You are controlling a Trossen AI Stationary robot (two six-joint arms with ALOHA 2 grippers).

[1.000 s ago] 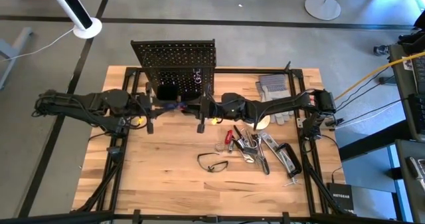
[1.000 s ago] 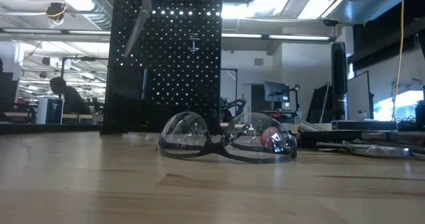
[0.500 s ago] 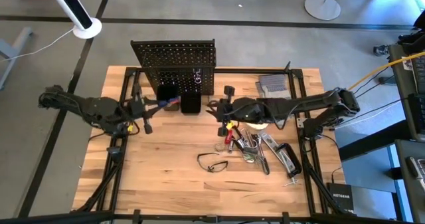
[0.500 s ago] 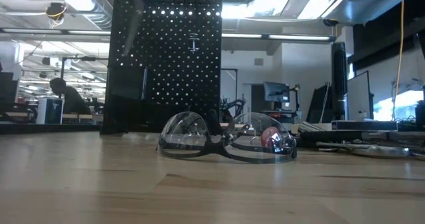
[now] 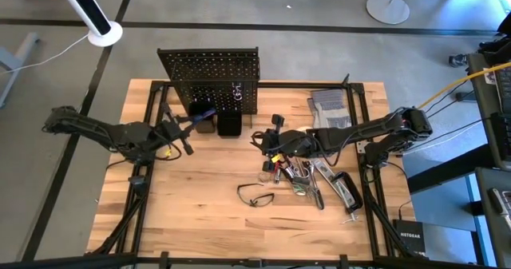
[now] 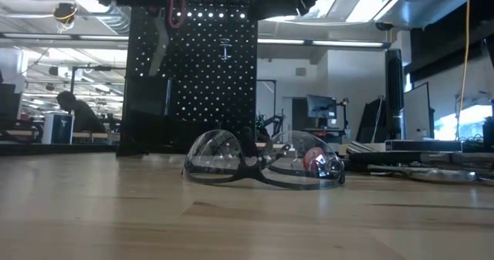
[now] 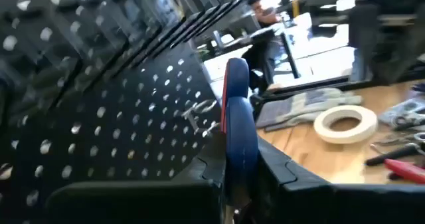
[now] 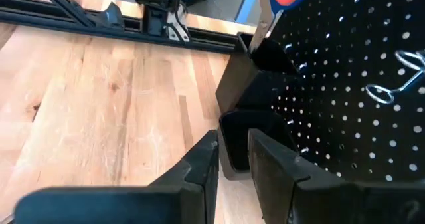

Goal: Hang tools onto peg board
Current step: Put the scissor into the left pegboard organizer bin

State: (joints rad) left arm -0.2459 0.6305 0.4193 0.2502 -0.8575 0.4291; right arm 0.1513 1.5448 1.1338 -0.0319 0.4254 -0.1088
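From above, the left claw (image 5: 194, 119) sits just in front of the upright black perforated metal peg board (image 5: 209, 77), pinching a blue-and-red-handled tool (image 5: 201, 114) whose tip reaches toward the small black bins (image 5: 227, 124) at the board's foot. Bare pale wooden bench (image 5: 192, 197) lies open behind and beside this claw. The right claw (image 5: 269, 141) hovers to the other side of the bins, its fingers nearly pressed together and holding nothing that can be seen. Just beyond it lies a heap of red-handled pliers and silver tools (image 5: 294, 172), with black-framed clear safety glasses (image 5: 255, 195) apart on open wood, and grey work gloves (image 5: 330, 105) near the bench's far edge.

At bench height, the glasses (image 6: 262, 161) lie in front of the peg board (image 6: 193, 75); a grey blade with a red-rimmed handle (image 6: 168, 17) is held in the left claw before the board's upper part.

The left wrist view shows the blue handle (image 7: 239, 131) gripped between the dark fingers (image 7: 279, 171), the board (image 7: 99, 117) close alongside, and a white tape roll (image 7: 345, 122) farther off.

The right wrist view shows narrowly parted fingers (image 8: 272, 171) above a bin (image 8: 232, 141), open wood alongside.
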